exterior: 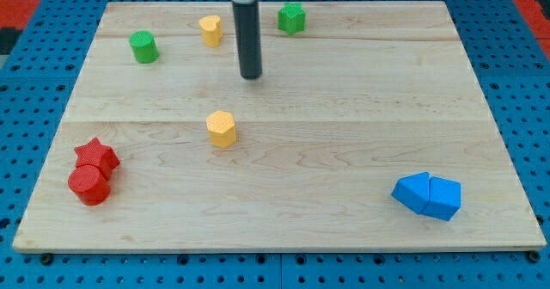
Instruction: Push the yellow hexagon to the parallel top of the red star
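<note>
A: No pincer on this arm, so nothing to read as wide, narrow or holding. It's a bare rod. My tip (250,76) sits in the upper middle of the frame, touching no block.

B: Where's the target block?

A: Yellow hexagon (222,128) is near frame centre, below and slightly left of my tip, with a clear gap. Red star (96,156) is at the lower left, with a red cylinder (89,186) touching it from below.

B: Failure modes?

A: The main one is approach angle. I'm up-right of the hexagon, so a straight push from here drives it down-left, into the star or below it, not above it. I'd judge I need to get round to its right side first, slightly low.

B: Others?

A: Off-centre contact on a facet: the block spins and slips off the rod, so the heading drifts. It's a long run left, and the error adds up.

B: Clutter?

A: A second yellow block (210,30) is at the top, left of the rod; its shape is unclear, so there's a wrong-target risk. A green cylinder (143,46) is at the upper left; overshooting upward could clip it. Overshooting down knocks the star and moves the reference. The green block (292,18) and the two blue blocks (427,195) are well clear on the table (344,246).
</note>
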Controlling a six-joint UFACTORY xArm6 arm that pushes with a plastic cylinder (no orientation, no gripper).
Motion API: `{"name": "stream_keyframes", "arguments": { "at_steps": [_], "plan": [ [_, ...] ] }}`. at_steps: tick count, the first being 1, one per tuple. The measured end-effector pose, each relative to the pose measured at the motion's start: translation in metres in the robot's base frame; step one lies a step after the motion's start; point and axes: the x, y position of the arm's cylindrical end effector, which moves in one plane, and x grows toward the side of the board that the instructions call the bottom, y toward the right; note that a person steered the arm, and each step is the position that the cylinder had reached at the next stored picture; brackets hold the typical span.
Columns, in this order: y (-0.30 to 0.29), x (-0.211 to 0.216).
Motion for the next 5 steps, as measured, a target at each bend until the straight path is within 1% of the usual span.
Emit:
{"name": "stream_keyframes", "arguments": {
  "at_steps": [1,2,3,4,5],
  "plan": [
    [0.004,0.064],
    [-0.029,0.107],
    [-0.073,0.108],
    [-0.066,0.105],
    [-0.017,0.105]
  ]
}}
